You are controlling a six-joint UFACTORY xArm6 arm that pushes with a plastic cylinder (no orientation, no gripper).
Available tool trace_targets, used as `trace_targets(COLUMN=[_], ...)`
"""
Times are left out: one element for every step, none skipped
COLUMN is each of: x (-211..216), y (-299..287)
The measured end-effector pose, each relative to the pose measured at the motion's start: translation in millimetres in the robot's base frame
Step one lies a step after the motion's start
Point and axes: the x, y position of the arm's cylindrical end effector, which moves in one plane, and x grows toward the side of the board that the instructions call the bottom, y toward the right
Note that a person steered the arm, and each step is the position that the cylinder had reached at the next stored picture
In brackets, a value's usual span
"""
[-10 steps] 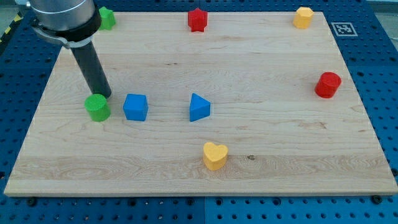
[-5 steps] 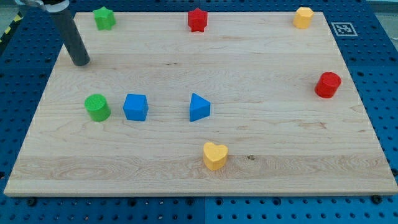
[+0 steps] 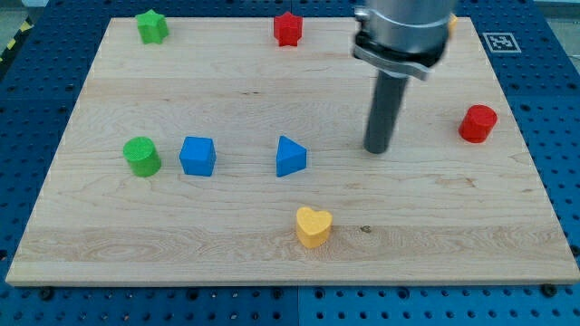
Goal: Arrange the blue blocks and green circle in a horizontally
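A green circle block (image 3: 142, 156) sits at the view's left. A blue cube (image 3: 198, 156) lies just right of it, close but apart. A blue triangle (image 3: 290, 157) lies further right in the same row. My tip (image 3: 376, 149) rests on the board to the right of the blue triangle, with a clear gap between them, and touches no block.
A yellow heart (image 3: 314, 225) lies below the blue triangle. A red cylinder (image 3: 478, 123) is at the right. A green star (image 3: 151, 26) and a red star (image 3: 287, 29) sit along the wooden board's (image 3: 227, 81) top edge. The arm hides part of the top edge near the right corner.
My tip left the green circle, went up to the board's top left, then crossed to the right of the blue triangle. No block has moved.
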Motion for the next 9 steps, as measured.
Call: trace_targets(x=[21, 24, 24, 24, 24, 24, 24, 24, 24], y=[-3, -29, -53, -69, -73, -73, -77, -88, -88])
